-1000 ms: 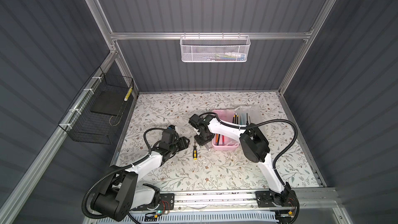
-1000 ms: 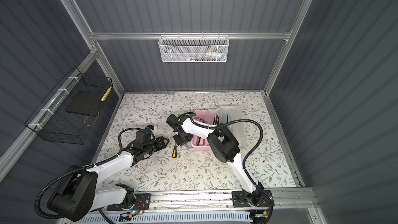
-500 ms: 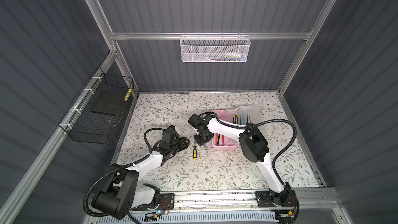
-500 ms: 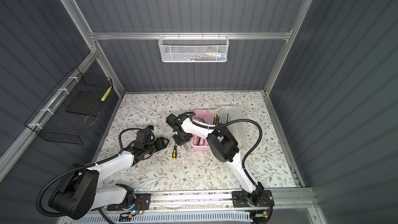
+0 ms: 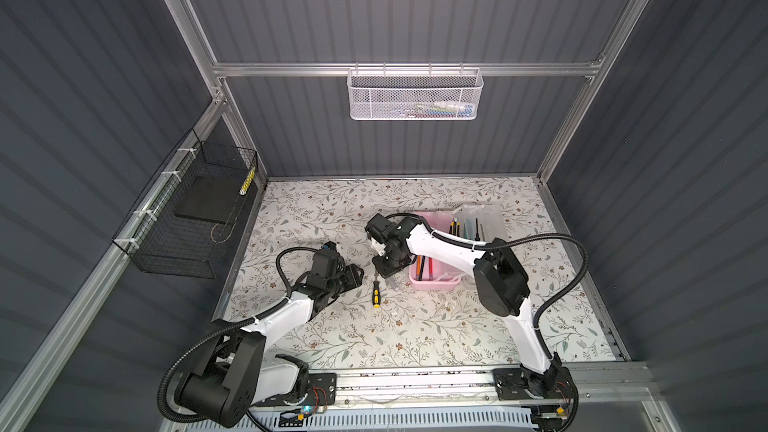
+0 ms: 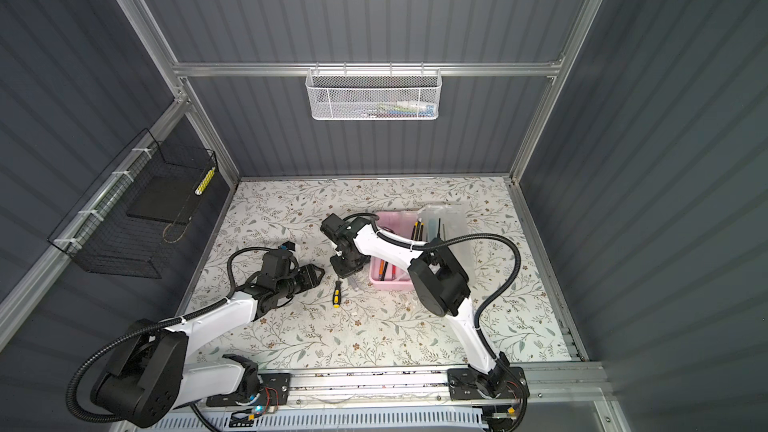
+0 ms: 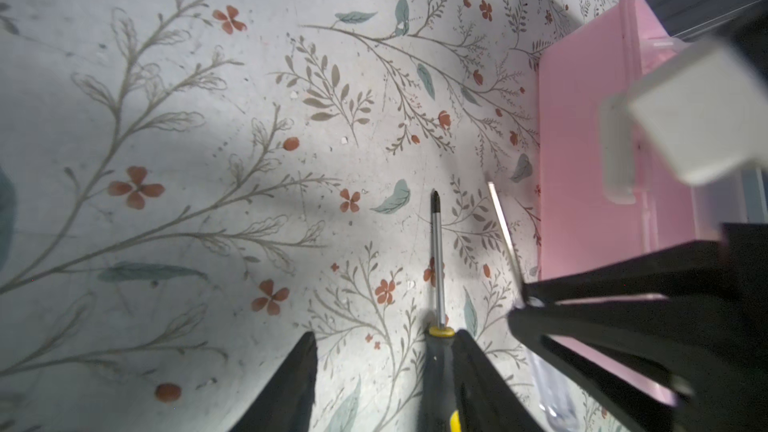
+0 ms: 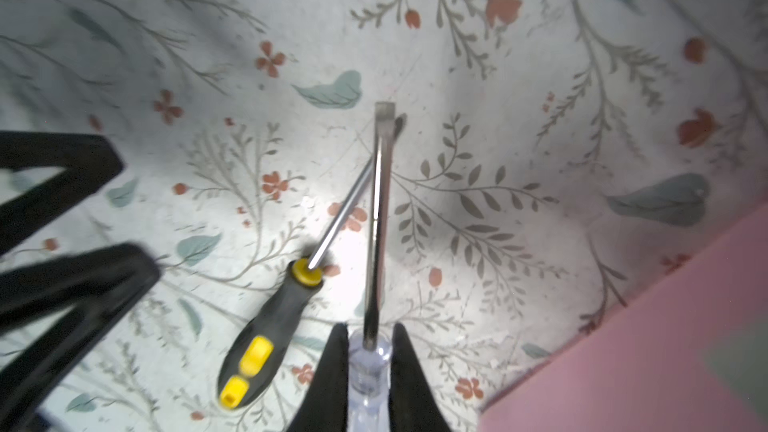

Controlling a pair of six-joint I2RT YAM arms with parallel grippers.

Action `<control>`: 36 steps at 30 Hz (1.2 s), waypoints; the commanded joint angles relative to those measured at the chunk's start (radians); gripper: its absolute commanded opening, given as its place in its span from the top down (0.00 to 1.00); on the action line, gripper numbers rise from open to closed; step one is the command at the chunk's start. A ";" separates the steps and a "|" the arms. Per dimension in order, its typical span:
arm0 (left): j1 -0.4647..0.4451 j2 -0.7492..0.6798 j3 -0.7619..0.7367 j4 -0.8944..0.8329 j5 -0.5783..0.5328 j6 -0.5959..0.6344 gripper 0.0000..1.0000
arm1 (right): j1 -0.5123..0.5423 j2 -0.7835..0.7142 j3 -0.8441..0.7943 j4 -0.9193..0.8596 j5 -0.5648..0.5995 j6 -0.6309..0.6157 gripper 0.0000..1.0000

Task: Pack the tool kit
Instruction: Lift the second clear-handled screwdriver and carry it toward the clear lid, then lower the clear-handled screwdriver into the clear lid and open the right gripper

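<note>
Your right gripper (image 8: 368, 336) is clamped tight on the clear handle of a flat-blade screwdriver (image 8: 377, 209), just beside the pink box (image 5: 434, 282). The black-and-yellow screwdriver (image 5: 376, 295) lies flat on the floral table (image 5: 415, 338), near the box on that same side. Farther from the box, your left gripper (image 7: 384, 342) has its fingers roughly half apart, gripping nothing (that handle only shows next to one finger). The box sits open with slim tools inside, and its frosted lid (image 5: 482, 218) is swung away.
</note>
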State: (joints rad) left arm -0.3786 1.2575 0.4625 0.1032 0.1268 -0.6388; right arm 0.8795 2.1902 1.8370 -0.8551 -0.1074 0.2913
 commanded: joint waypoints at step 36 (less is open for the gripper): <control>0.001 0.137 0.127 0.009 0.005 0.058 0.47 | -0.646 -0.699 -0.602 0.039 0.404 -0.008 1.00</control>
State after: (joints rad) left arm -0.3786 1.3819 0.5640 0.1051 0.1165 -0.5941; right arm 0.2352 1.4769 1.2526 -0.8497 0.2939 0.2695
